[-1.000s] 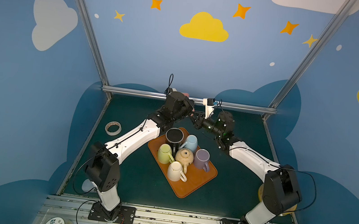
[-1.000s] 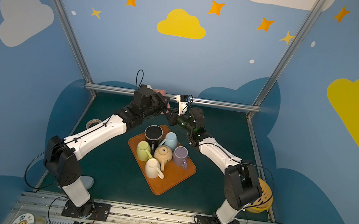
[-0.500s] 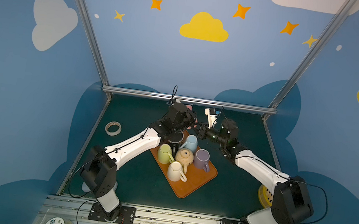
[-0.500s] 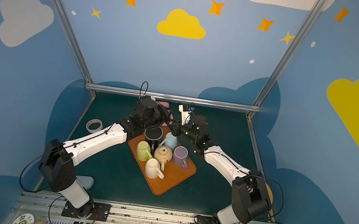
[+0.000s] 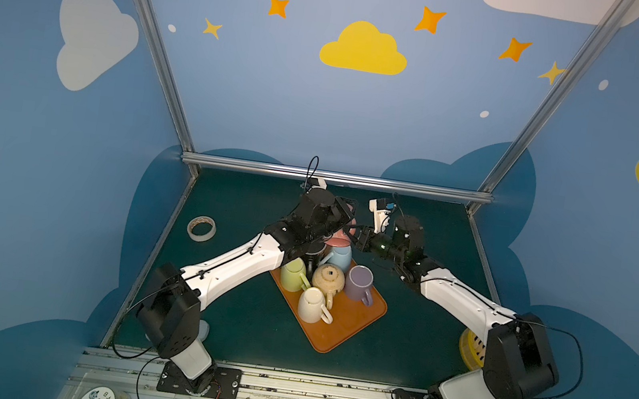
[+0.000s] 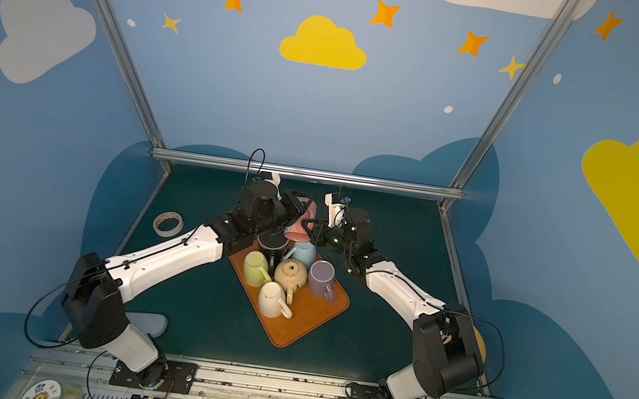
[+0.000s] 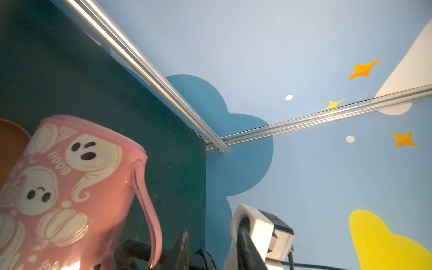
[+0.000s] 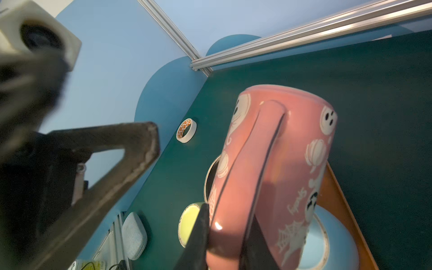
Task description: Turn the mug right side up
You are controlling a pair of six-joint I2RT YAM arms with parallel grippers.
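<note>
- A pink ghost-print mug (image 5: 342, 237) (image 6: 299, 232) (image 8: 275, 163) hangs tilted in mid-air at the centre of both top views. It is over the far end of an orange tray (image 5: 338, 329) and above a light-blue mug (image 6: 304, 254).
- The right pincer (image 8: 226, 243) is clenched on the mug's handle, one finger on each side, at the lower middle of the right wrist view.
- The left pincer (image 5: 345, 214) stands released just beside the mug. Its one visible finger (image 8: 131, 149), centre left in the right wrist view, is clear of the pink wall.
- Below, a black mug (image 6: 273, 245) sits beside the light-blue one. A green mug (image 6: 256, 270), tan mug (image 6: 290, 274) and purple mug (image 6: 321, 278) form a middle row, with a cream mug (image 6: 273, 299) lower in the frame.
- The tray lies diagonally on the dark green bench (image 5: 234, 323). A tape roll (image 5: 201, 228) rests at the frame's centre left, well apart from it.
</note>
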